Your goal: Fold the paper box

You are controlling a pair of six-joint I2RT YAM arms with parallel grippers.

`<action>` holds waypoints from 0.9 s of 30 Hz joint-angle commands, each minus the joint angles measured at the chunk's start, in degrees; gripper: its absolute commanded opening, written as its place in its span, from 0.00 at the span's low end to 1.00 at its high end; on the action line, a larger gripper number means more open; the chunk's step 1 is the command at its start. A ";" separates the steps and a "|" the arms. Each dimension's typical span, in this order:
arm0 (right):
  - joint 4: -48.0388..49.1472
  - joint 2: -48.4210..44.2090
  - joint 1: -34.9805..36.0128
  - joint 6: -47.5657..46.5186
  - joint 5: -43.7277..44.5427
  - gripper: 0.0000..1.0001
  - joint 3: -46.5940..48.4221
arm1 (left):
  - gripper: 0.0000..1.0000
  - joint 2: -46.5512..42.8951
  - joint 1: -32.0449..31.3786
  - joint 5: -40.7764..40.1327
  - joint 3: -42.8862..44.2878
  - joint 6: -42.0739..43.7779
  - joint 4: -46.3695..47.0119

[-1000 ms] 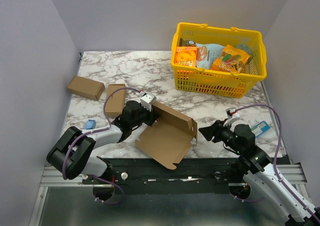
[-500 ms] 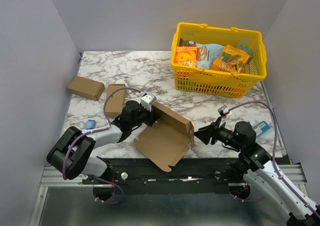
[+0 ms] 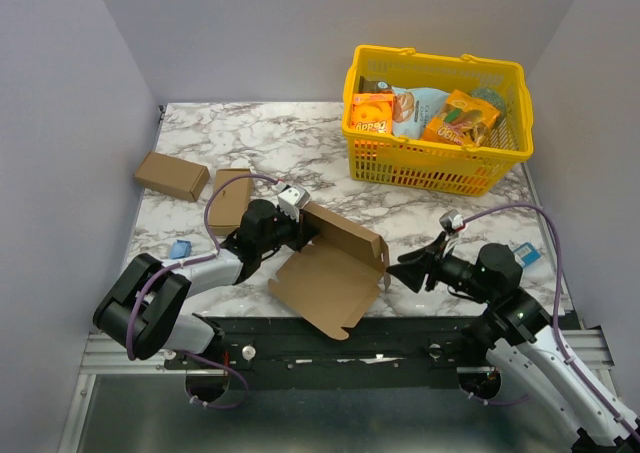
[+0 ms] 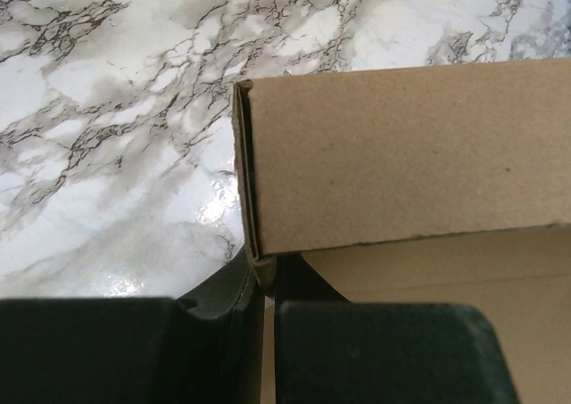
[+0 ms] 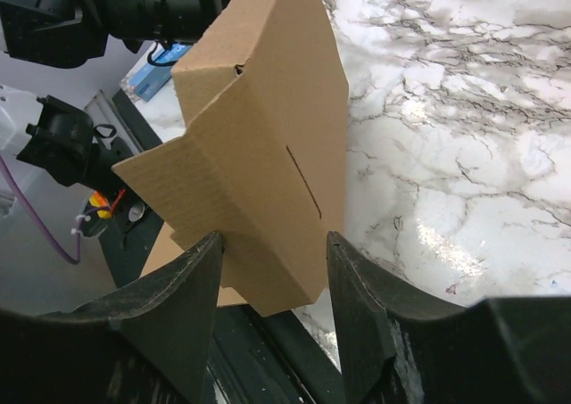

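One paper box (image 3: pixel 335 271), half folded with one long panel raised, is seen at the near edge of the bench (image 3: pixel 300 143). The left jaws are clenched on that panel's left end. The right jaws are spread, released, with the box's right end flap just ahead of their tips.

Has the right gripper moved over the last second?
Yes. Against the fixed yellow basket, the right gripper has edged left, its fingers now at the outer face of the paper box's right flap.

top camera high, facing down — wrist cameras close, opposite sides, sharing paper box (image 4: pixel 401 154)
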 commanded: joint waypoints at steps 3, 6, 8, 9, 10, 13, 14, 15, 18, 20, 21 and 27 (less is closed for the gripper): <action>0.85 3.03 0.31 -2.44 0.28 0.58 0.79 | 0.00 0.20 0.24 2.75 -0.25 -0.99 2.20; 3.75 5.22 0.31 -2.18 0.02 0.58 0.26 | 0.00 0.29 0.24 1.70 -0.16 -0.99 1.85; 6.39 6.02 0.31 -1.91 -0.33 0.58 -0.27 | 0.00 0.56 0.24 0.73 0.02 -1.08 1.32; 7.09 6.72 0.31 -1.56 -0.25 0.58 -0.71 | 0.00 0.64 0.24 -0.15 0.10 -1.08 1.14; 8.23 6.99 0.31 -1.47 -0.07 0.58 -0.88 | 0.00 0.73 0.24 -0.50 0.19 -1.25 0.79; 9.47 7.51 0.40 -1.56 1.68 0.57 -1.33 | 0.00 0.73 0.15 -2.26 0.19 -1.34 0.26; 9.65 7.69 0.40 -1.56 2.73 0.57 -1.41 | 0.00 0.65 0.15 -2.61 0.19 -1.34 0.17; 9.82 8.04 0.40 -1.65 3.18 0.57 -1.41 | 0.00 0.56 0.15 -3.05 0.19 -1.43 0.09; 11.40 9.71 0.58 -1.56 3.97 0.57 -1.59 | 0.00 0.56 0.15 -3.93 0.19 -1.52 -0.18; 12.72 10.94 0.84 -1.47 4.76 0.57 -1.68 | 0.00 0.47 0.06 -4.55 0.19 -1.43 -0.35; 13.16 11.29 1.10 -1.47 5.02 0.57 -1.68 | 0.00 0.47 0.06 -4.90 0.19 -1.43 -0.53; 13.34 13.75 2.59 -1.56 9.15 0.56 -1.15 | 0.00 -0.06 -0.03 -6.13 -0.07 -1.52 -0.62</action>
